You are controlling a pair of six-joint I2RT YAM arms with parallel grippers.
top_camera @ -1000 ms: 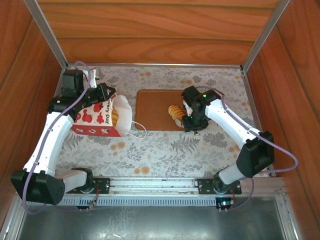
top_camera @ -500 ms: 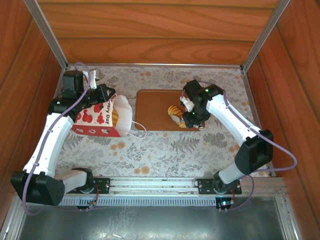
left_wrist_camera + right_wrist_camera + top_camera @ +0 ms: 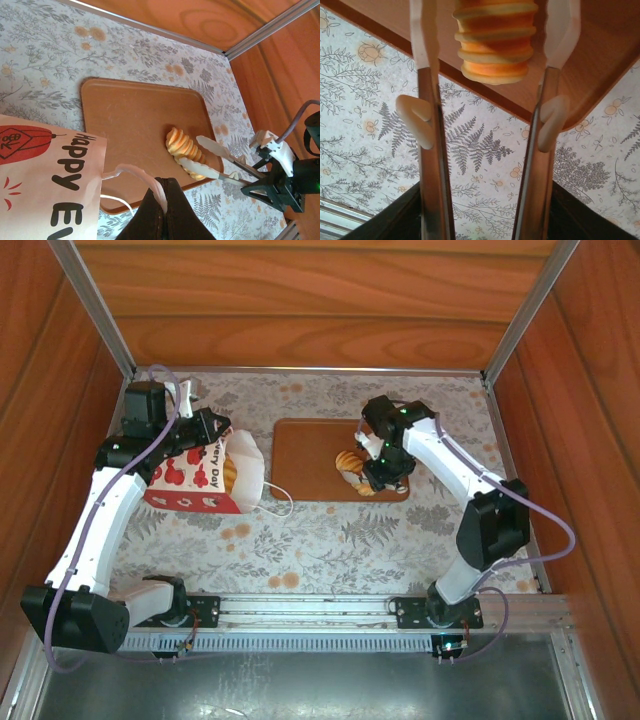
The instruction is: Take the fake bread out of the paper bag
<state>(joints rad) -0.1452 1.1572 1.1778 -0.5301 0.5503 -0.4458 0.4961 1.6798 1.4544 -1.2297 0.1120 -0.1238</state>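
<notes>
Over tray [image 3: 305, 462]: croissant [image 3: 495, 42] between parted right fingers [image 3: 426, 45]; left fingers [image 3: 167, 210] pinch bag handle [image 3: 132, 172]

The paper bag [image 3: 45, 175] looks matt, the ridged croissant [image 3: 184, 150] glossy like plastic (orange-gold), the tray [image 3: 135, 125] smooth and matt, the table cover [image 3: 330, 535] a flat floral print, and the surrounding walls [image 3: 310, 300] varnished wood.
</notes>
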